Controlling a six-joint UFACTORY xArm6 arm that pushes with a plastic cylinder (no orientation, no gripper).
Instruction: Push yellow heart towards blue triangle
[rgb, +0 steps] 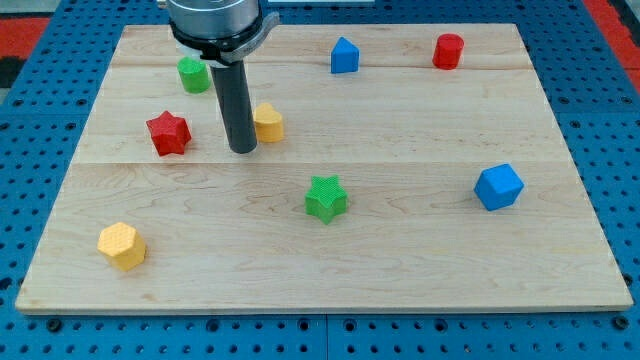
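The yellow heart (268, 122) lies on the wooden board (420, 250) at the upper left of the middle. My tip (242, 149) stands just to the view's left of it, touching or almost touching its left side. The blue triangle (344, 55) sits near the view's top, up and to the right of the heart, well apart from it. The rod hides part of the heart's left edge.
A green cylinder (194, 74) and a red star (168, 132) lie left of my tip. A green star (326, 197) is at the middle, a yellow hexagon (122, 245) at bottom left, a blue cube (498, 186) at right, a red cylinder (448, 50) at top right.
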